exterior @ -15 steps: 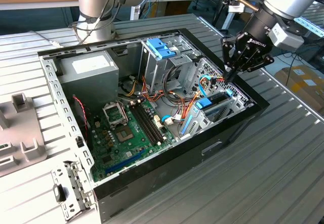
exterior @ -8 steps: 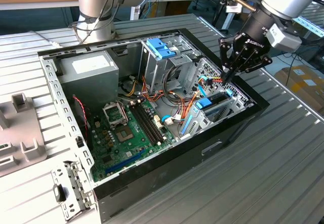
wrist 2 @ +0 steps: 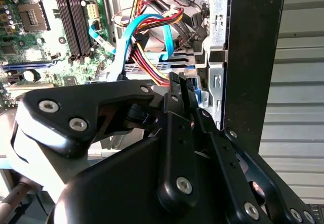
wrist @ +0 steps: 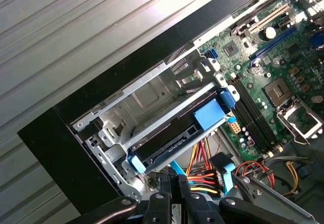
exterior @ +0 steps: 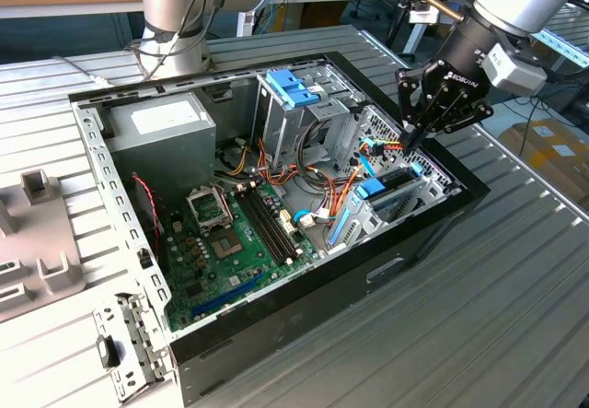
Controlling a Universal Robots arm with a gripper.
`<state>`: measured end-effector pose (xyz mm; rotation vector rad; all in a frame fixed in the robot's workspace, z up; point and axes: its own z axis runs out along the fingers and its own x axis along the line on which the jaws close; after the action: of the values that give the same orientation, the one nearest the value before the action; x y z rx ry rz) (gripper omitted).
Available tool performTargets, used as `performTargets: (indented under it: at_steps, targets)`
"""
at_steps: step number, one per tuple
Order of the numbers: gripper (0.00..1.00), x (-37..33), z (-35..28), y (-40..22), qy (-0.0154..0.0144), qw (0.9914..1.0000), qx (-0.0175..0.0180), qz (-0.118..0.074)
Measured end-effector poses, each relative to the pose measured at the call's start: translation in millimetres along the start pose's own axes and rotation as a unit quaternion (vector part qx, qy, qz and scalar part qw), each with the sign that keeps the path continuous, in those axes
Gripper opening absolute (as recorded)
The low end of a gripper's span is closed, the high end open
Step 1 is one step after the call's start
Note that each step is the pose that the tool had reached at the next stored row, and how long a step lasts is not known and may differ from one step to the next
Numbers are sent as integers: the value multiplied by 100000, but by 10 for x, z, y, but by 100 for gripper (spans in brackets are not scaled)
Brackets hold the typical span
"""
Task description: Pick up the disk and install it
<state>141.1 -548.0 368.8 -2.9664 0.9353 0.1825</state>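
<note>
Light-blue carrier, dark disk (wrist: pixel 169 135) sits in the metal drive cage (wrist: pixel 152 100) by the black front wall of the PC case (exterior: pixel 276 320). Gripper (wrist: pixel 177 183) hovers just above its cabled end, fingers together, holding the cabling. Looks like a grasp on the SATA/power cables (wrist: pixel 202 171).

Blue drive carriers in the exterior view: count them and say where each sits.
2. One, the disk, sits in the bay below the gripper; another blue carrier tops the upper drive cage. Others may be hidden.
</note>
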Motion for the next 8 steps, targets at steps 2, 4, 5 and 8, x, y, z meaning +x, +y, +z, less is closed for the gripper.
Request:
performTargets:
  at_steps: [2,4,5,8]
  targets:
    - [17,0,1,1,-6,99997,92,828]
    - [17,1,2,1,-17,99988,189,1562]
    - [17,1,2,1,-20,99979,244,2047]
    - [17,1,4,1,-33,99954,362,3019]
